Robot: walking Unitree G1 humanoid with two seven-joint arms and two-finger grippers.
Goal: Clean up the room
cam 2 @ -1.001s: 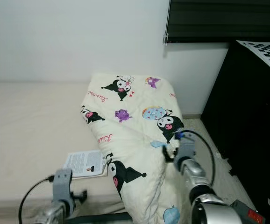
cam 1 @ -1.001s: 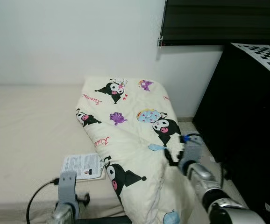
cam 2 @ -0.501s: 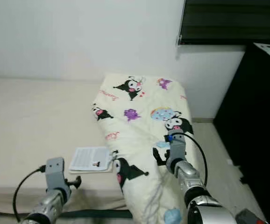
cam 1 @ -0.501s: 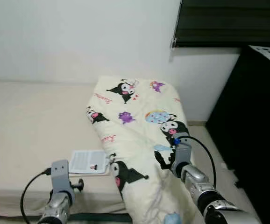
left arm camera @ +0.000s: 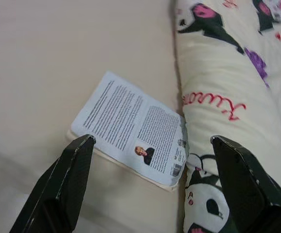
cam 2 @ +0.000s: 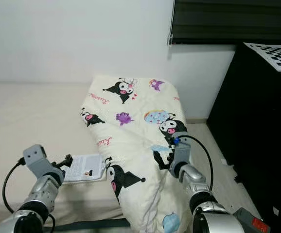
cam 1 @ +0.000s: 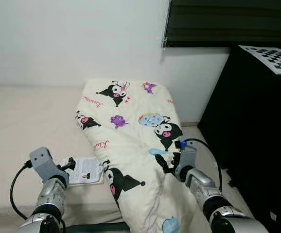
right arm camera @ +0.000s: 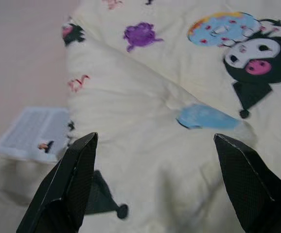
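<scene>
A cream comforter (cam 1: 131,126) printed with cartoon characters lies folded on the beige bed (cam 1: 24,116), hanging over its near right side. A white booklet (left arm camera: 131,128) with printed text rests flat on the mattress, one edge touching the comforter. My left gripper (cam 1: 68,163) is open just left of the booklet and points at it, with nothing between its fingers. My right gripper (cam 1: 161,164) hovers open over the comforter's right fold, above a blue patch (right arm camera: 206,116), holding nothing.
A tall black cabinet (cam 1: 257,126) stands close on the right with a checkerboard sheet (cam 1: 272,58) on top. A narrow strip of floor (cam 1: 203,141) runs between the bed and the cabinet. Behind are a white wall and a dark window blind (cam 1: 228,22).
The camera swung about. My left gripper came up and left from the bottom edge to beside the booklet. My right gripper stays over the comforter's right fold.
</scene>
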